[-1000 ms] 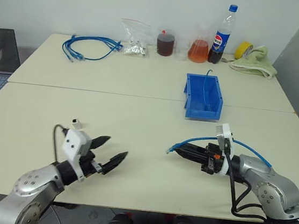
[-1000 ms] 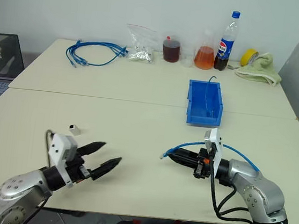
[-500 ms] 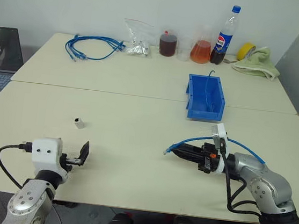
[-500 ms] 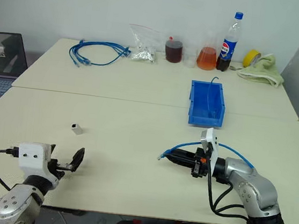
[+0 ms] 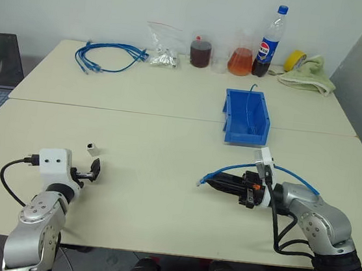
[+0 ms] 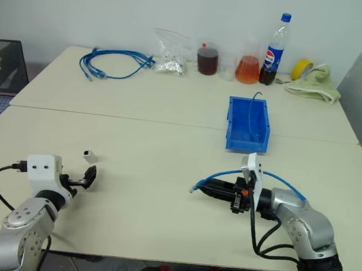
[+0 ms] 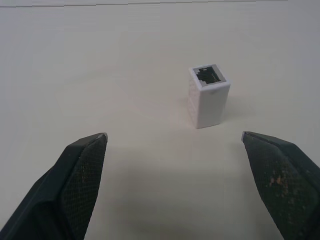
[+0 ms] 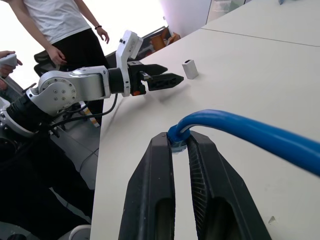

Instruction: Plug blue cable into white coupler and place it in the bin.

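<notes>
Holding blue cable (image 5: 239, 168) near its plug in closed right fingers (image 8: 172, 165); lining wide-open left fingers (image 7: 85, 165) up on white coupler (image 7: 209, 96), upright on desk (image 5: 167, 140). Plugging and binning (image 5: 245, 117) pending.

The counter (image 5: 167, 140) is pale cream. The cable (image 5: 233, 169) and bin (image 5: 245, 120) are blue; the coupler (image 7: 208, 96) is white with a dark socket. Both tools, left (image 5: 93, 169) and right (image 5: 218, 183), are black. The towel (image 5: 309, 75) is pale green and the tape roll (image 5: 294, 59) yellow.

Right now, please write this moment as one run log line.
left gripper: open, facing white coupler | right gripper: shut on blue cable | bin: behind, not reached
</notes>
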{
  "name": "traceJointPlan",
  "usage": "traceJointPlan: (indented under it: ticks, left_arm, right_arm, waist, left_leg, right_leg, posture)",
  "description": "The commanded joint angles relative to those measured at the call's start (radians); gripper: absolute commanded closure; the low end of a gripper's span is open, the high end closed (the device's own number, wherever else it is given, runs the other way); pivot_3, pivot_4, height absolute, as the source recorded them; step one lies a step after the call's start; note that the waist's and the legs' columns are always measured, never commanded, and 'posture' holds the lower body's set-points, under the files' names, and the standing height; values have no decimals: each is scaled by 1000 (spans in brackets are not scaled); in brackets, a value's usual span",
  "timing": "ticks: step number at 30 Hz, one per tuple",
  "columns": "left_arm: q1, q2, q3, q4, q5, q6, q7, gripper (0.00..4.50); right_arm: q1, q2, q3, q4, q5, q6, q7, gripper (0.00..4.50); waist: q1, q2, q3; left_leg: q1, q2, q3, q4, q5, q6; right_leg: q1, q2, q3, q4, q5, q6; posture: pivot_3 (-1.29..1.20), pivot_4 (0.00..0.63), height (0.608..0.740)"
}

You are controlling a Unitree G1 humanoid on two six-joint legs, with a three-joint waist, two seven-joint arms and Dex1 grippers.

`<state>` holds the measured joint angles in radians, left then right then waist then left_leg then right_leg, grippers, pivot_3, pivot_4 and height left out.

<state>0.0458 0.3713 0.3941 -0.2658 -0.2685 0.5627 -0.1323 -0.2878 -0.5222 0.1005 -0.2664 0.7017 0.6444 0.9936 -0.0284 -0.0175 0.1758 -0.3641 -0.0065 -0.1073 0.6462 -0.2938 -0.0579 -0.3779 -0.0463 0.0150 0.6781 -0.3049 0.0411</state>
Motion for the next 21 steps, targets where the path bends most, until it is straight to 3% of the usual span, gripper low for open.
traceJointPlan:
  ticks: [1,8,21]
  left_arm:
    - [-28,27,2,12,-6,-4,-28,0]
    - [-71,60,-2,64,-15,13,-78,0]
    - [-138,16,-40,126,21,-16,-41,0]
  right_arm:
    - [-2,-2,-18,-36,12,-2,0,4370]
    - [-2,-2,-19,-39,13,0,-5,4371]
    - [1,-7,-25,-49,19,9,-14,4372]
  waist:
    - [0,0,0]
    - [0,0,0]
    - [0,-1,0]
  left_leg:
    - [0,0,0,0,0,0]
    - [0,0,0,0,0,0]
    - [0,0,-1,0,0,0]
  right_leg:
    - [0,0,0,0,0,0]
    - [0,0,0,0,0,0]
    - [0,-1,0,0,0,0]
  posture:
    - [0,150,740]
    - [0,150,740]
    - [0,150,740]
